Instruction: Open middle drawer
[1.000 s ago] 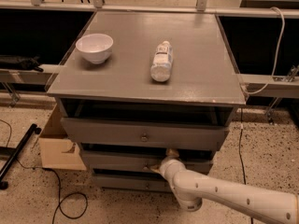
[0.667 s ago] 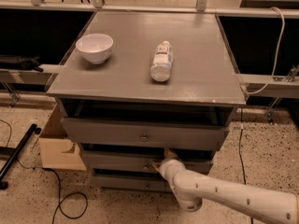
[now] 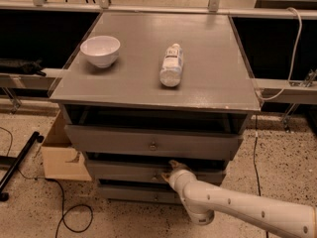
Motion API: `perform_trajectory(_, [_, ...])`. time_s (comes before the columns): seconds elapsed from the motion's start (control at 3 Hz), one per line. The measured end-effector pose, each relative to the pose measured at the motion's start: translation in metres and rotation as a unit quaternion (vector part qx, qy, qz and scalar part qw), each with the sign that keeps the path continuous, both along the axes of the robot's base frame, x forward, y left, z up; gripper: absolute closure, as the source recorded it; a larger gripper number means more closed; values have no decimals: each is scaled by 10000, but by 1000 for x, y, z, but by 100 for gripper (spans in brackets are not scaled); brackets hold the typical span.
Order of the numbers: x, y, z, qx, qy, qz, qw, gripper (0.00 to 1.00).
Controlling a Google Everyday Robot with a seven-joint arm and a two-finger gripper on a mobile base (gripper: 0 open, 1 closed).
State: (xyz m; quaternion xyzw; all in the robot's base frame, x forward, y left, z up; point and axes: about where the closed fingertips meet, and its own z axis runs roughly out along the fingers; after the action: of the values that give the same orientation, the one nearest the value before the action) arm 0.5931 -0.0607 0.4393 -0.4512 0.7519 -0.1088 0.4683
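Under the desk (image 3: pixel 148 83) top: middle drawer (image 3: pixel 119 171), between the top drawer (image 3: pixel 109 140) and the bottom drawer (image 3: pixel 124 193); a dark gap shows above its grey front.
Claw (image 3: pixel 171 168): at the middle drawer's front, about mid-width; I cannot tell whether it is apart or clamped on anything.
Hidden: the middle drawer's inside, lost in shadow.
Cut off: white arm (image 3: pixel 237 209), entering from the lower right and running out of the picture.
Partly hidden: cardboard box (image 3: pixel 59 160) on the floor, behind the desk's left side.
Since a second ago: the claw stays at the same front, barely shifted; the drawer seems no further out; bowl (image 3: pixel 100 50) and bottle (image 3: pixel 172 65) unmoved.
Writing: the bottle lies on its side; its pale label's print is unreadable.
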Motion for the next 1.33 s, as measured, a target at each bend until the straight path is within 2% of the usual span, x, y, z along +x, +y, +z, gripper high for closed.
perform_trajectory(0.33, [0, 0, 0, 0, 0, 0, 10000, 100])
perform_trajectory(0.67, [-4, -3, -1, 29, 13, -44, 10000, 100])
perform_trajectory(1.0, [-27, -19, -6, 248, 99, -348, 9990, 100])
perform_trajectory(1.33, [-27, -19, -6, 248, 99, -348, 9990, 100])
